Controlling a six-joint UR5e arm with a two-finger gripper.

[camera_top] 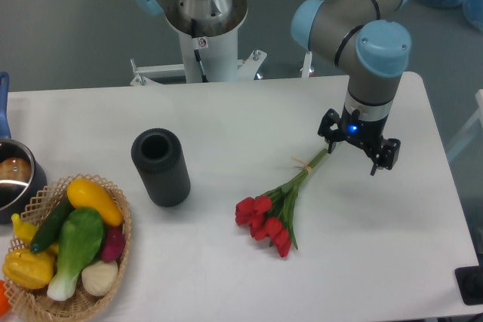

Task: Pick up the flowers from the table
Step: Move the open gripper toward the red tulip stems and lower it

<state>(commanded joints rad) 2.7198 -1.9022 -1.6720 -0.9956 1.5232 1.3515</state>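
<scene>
Camera view: our gripper [352, 154] hovers with jaws open and empty at the stem end of the flowers [281, 201]; we should centre over the stems, then lower to the surface [226, 111].

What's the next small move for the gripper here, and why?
Probably move left to centre over the stems first. The gripper hangs open over the stem tips of the flowers, which lie flat on the table and are not yet grasped.

Flowers [275, 209] on the table [226, 118], right of the cylinder [160, 167]; basket [113, 262] far left; gripper [352, 154] above stem ends.
</scene>
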